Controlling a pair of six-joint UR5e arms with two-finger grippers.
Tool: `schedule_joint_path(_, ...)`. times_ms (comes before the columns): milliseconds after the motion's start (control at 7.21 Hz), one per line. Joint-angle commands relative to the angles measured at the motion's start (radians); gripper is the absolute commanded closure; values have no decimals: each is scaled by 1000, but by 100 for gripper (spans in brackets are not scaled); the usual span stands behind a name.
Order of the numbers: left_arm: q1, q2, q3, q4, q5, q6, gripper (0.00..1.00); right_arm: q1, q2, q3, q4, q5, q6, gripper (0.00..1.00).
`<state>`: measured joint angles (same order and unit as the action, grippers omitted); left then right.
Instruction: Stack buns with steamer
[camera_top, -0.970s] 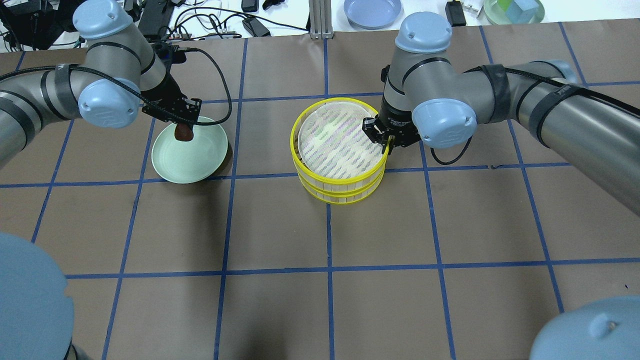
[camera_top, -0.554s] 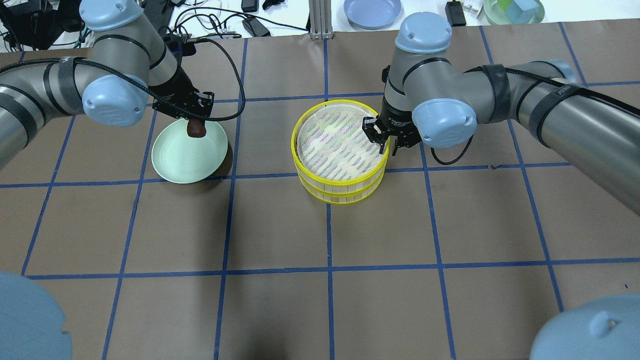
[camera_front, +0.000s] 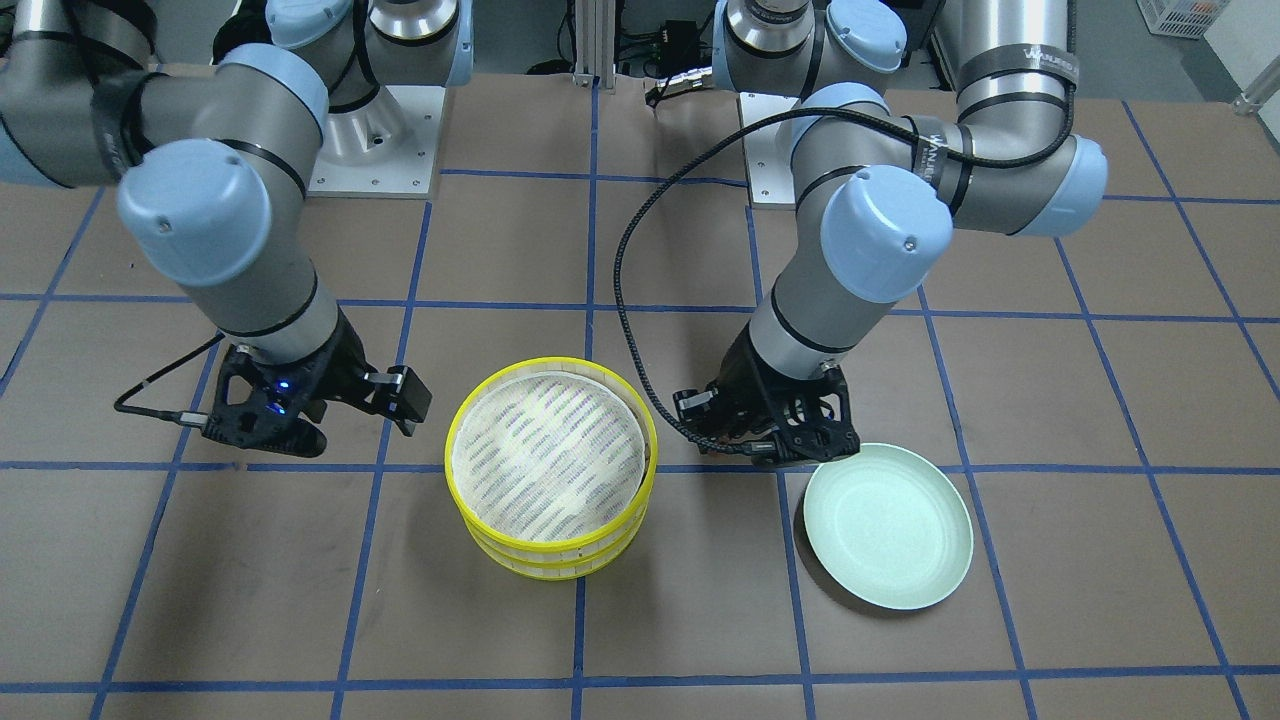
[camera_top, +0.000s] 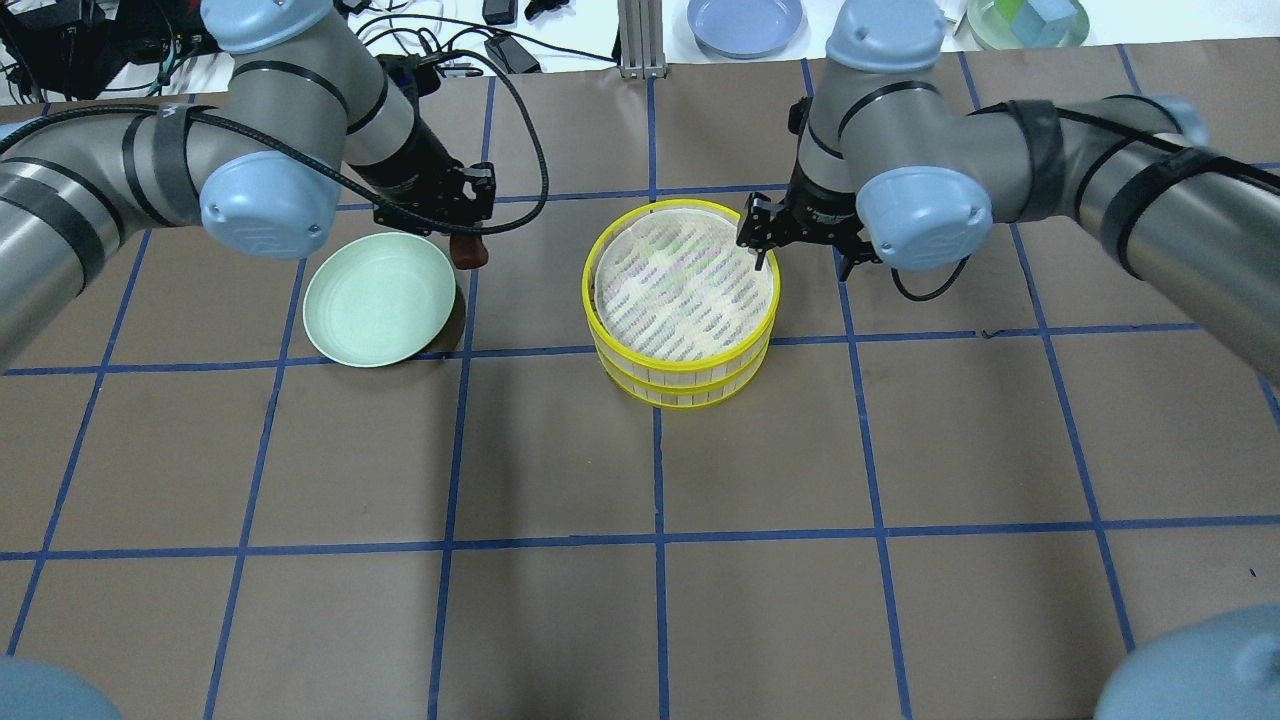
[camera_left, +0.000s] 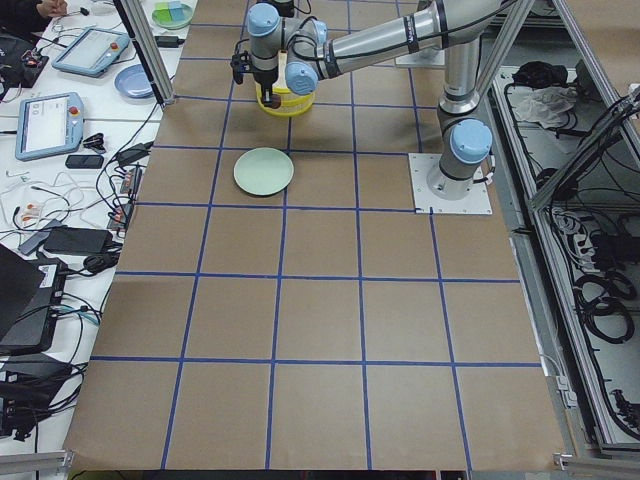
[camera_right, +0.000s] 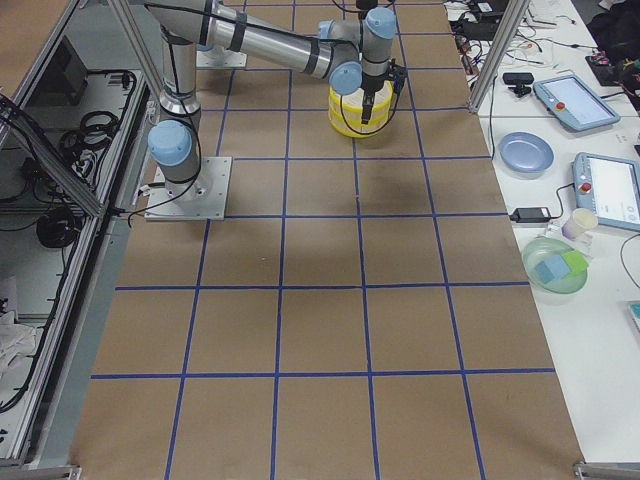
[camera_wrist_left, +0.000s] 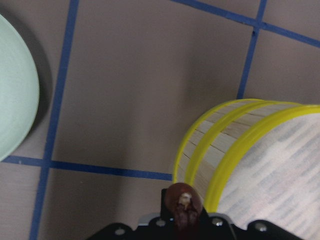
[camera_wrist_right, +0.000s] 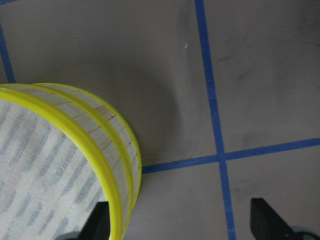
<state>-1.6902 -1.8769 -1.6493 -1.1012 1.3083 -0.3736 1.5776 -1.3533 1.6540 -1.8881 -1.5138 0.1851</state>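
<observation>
From across the worktop (camera_front: 690, 600), the left gripper (camera_front: 762, 447) hangs just by the rim of the pale green plate (camera_front: 888, 530), on the side that faces the yellow steamer (camera_front: 550, 480). What its fingers hold is hidden in this view. The right gripper (camera_front: 345, 420) hangs on the other side of the steamer, with its fingers spread wide and nothing in them. From overhead, the left gripper's fingers are pinching the dark brown bun (camera_top: 469, 254). The bun hangs over bare worktop just past the plate's rim, between the plate and the steamer and nearer the plate. The steamer is two round trays, one on top of the other, with a pale striped top. The right gripper is at the steamer's far right edge, with its fingers (camera_top: 757, 243) wide apart. One is over the yellow rim and the other is out past the side, and I cannot tell if the first one touches the rim. In the two side views both grippers are too small to show their fingers. In the left wrist view the brown bun sits at the bottom middle, squeezed between the fingers, with the steamer's wall close on the right and the plate at the left edge. In the right wrist view the two fingers (camera_wrist_right: 97, 222) stand far apart at the bottom, one by the yellow rim and one over the worktop.
</observation>
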Motion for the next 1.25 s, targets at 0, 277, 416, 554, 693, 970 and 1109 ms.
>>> schedule_joint_path(0, -26, -14, -3, 3, -167, -100, 100, -21, -136, -102, 247, -3, -27, 0)
schedule_joint_path(277, -34, -48, -12, 6, -172, -96, 70, -2, -193, -174, 330, -28, -27, 0)
schedule_joint_path(416, -39, -63, -12, 6, -172, -99, 12, 2, -213, -175, 307, -34, -35, 0)
schedule_joint_path(554, -39, -70, -12, 4, -194, -105, 0, 2, -222, -168, 297, -67, -73, 0)
schedule_joint_path(693, -39, -70, -10, 4, -214, -105, 0, 2, -221, -160, 291, -69, -110, 0)
schedule_joint_path(970, -39, -70, -6, 4, -216, -108, 0, 2, -219, -151, 287, -59, -142, 0)
schedule_joint_path(1109, -39, -70, -6, 6, -216, -135, 0, 2, -219, -149, 285, -57, -171, 0)
